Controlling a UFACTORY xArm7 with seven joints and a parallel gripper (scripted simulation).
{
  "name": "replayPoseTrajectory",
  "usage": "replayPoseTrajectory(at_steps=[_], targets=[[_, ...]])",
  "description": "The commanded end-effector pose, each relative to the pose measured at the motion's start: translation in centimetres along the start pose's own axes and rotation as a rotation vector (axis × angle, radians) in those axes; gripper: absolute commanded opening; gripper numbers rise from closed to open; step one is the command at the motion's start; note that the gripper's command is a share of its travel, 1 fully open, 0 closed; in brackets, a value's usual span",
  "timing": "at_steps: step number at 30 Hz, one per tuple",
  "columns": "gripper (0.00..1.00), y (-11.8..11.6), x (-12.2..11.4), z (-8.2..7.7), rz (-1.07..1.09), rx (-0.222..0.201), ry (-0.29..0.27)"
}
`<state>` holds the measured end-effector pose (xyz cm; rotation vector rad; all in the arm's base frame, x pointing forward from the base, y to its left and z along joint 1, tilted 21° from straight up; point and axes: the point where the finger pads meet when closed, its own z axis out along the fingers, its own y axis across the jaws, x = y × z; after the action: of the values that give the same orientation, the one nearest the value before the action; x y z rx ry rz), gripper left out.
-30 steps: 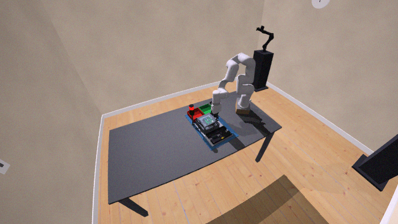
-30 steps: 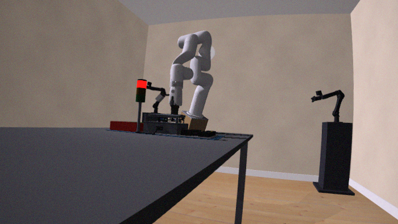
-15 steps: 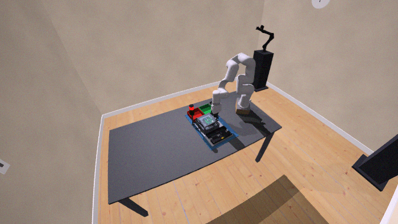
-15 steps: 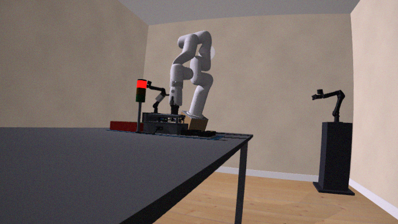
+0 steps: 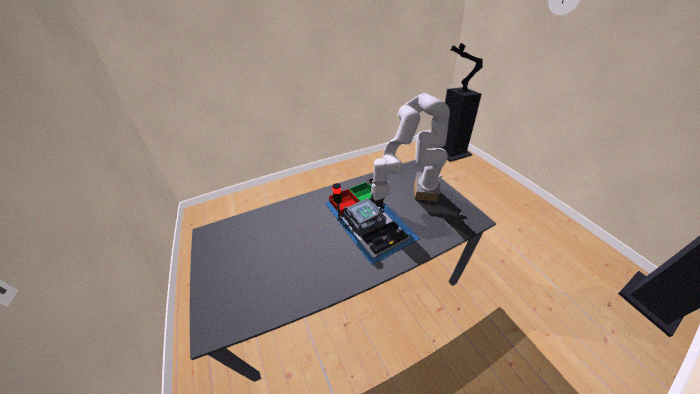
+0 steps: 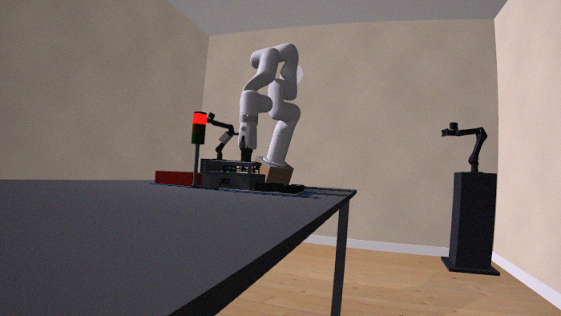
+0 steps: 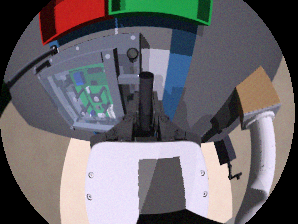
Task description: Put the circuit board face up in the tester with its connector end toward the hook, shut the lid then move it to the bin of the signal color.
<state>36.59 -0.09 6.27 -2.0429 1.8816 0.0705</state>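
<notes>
The tester stands on the blue mat with its clear lid shut. The green circuit board lies under the lid. The signal tower beside the tester shows red. My gripper points straight down at the tester's edge opposite the hinge, next to the lid's dark handle. Its fingers are closed around a small dark part there, which looks like the latch hook's tab. The fingertips themselves are hidden. The gripper also shows in the top view and in the exterior view.
The black tray lies on the mat on the tester's other side. The arm's tan base block stands close behind.
</notes>
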Motion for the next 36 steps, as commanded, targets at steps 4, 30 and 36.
replayPoseTrajectory(at_steps=[4, 30, 36], targets=[[0.00, -0.1, 0.0, -0.1, 0.000, 0.003, 0.001], [0.00, -0.2, 0.1, -1.2, 0.000, 0.003, 0.001], [0.00, -0.3, 0.0, -1.9, 0.000, 0.003, 0.001]])
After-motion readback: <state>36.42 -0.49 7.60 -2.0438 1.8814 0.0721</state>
